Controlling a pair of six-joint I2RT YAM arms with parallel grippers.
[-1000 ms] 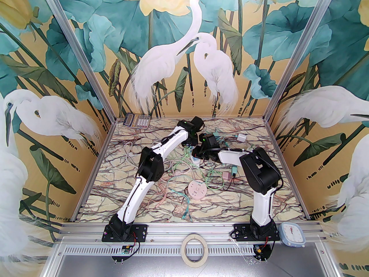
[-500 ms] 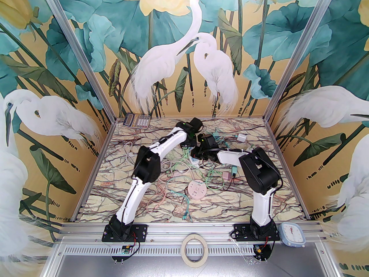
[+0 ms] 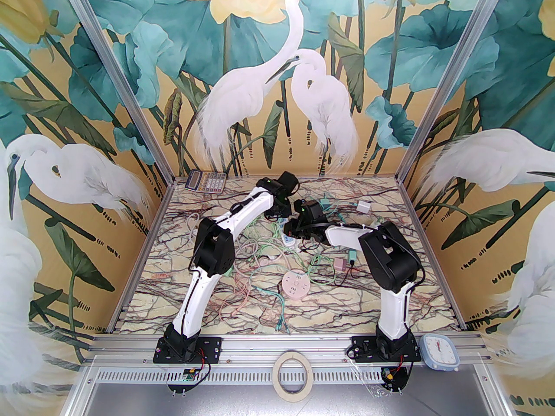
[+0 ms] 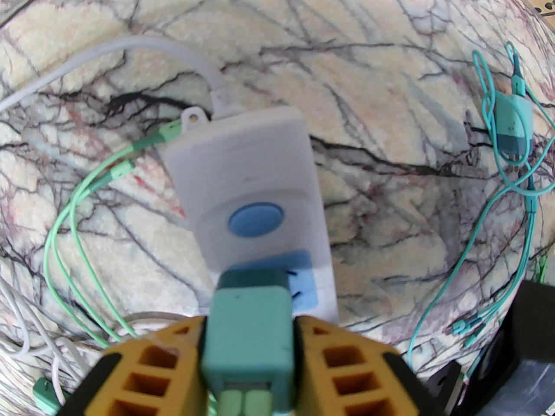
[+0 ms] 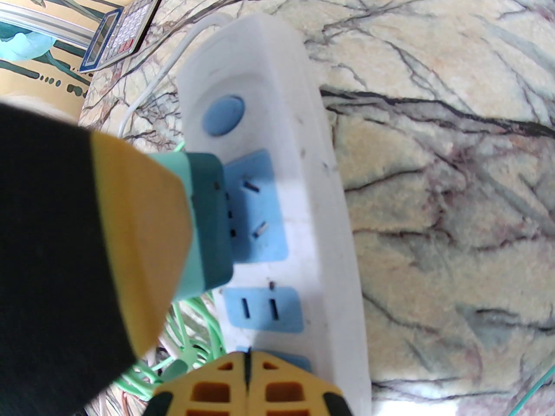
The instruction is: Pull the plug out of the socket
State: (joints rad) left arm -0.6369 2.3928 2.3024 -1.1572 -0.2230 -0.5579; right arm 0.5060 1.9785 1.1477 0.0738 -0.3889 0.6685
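Observation:
A white socket strip (image 4: 247, 167) with a blue button and blue outlets lies on the marble table, also seen in the right wrist view (image 5: 303, 215) and from above (image 3: 289, 242). My left gripper (image 4: 249, 362) is shut on the teal plug (image 4: 247, 327), its yellow fingers (image 4: 342, 362) on either side. The plug (image 5: 208, 223) hangs tilted just beside the first blue outlet, whose slots show uncovered. At the strip's near end my right gripper (image 5: 247, 377) is shut, its fingertips together and resting on the strip.
Tangled green, pink and white cables (image 3: 260, 262) spread over the table's middle. A round pink socket (image 3: 296, 285) lies nearer the front, a pink adapter (image 3: 341, 264) to the right, and a white one (image 3: 363, 207) at the back. A teal adapter (image 4: 514, 126) and a calculator (image 3: 206, 181) lie further off.
The left arm has swung to the left and back, carrying the plug with it. The right arm and the strip have shifted slightly to the left.

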